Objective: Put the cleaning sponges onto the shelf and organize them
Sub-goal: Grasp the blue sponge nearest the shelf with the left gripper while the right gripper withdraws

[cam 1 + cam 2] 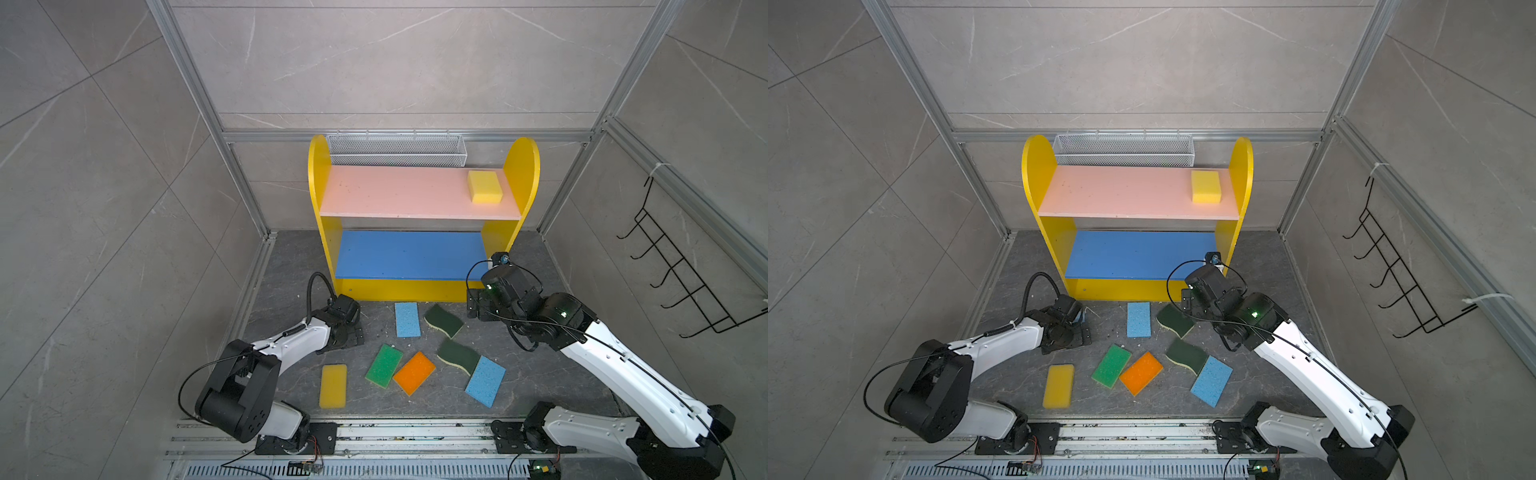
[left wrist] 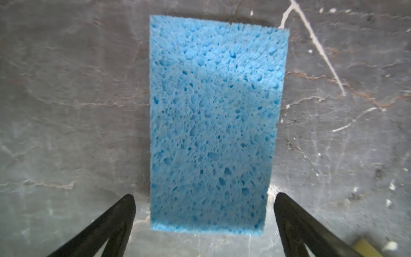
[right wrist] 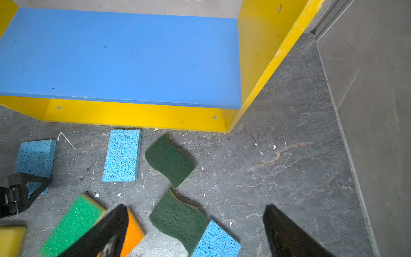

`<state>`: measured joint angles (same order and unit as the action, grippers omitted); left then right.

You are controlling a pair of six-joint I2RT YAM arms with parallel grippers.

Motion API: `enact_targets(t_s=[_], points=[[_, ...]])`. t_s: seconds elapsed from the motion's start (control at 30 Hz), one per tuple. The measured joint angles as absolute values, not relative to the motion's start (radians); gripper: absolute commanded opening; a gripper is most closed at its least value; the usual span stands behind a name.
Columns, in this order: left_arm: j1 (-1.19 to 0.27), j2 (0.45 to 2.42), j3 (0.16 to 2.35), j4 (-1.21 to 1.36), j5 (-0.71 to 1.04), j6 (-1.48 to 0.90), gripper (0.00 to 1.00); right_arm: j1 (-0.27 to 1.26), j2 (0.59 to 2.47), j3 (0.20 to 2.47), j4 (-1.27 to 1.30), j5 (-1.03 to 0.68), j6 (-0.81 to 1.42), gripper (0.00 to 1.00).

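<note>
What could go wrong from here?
The left end effector straddles one end of the blue sponge; gripped there, it may droop or twist.
A wavy sponge touches, maybe overlaps, the front blue sponge; lifting either could drag the other.
The right end effector hangs open close to the shelf; a swing might bump it.

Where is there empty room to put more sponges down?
The blue board looks all bare. The pink board is bare except the yellow sponge beside one side panel. The floor before the shelf is crowded with sponges.
</note>
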<state>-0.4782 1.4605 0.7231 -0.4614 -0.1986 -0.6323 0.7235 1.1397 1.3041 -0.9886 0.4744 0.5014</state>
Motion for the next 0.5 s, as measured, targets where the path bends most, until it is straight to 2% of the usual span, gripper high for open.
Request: enact_targets(t_s=[0.13,0.23,0.5], points=[[-0.479,1.499,0.740,-0.447,-0.204,-0.632,1.00,0.723,1.148,1.304,-0.982,0.474,0.498,0.97],[-0.478,1.511,0.748,-0.437,-0.208,-0.632,0.96,0.723,1.154,1.304,-0.980,0.475,0.497,0.97],[-0.478,1.520,0.749,-0.410,-0.210,-0.632,0.73,0.723,1.152,1.304,-0.978,0.503,0.494,0.98]])
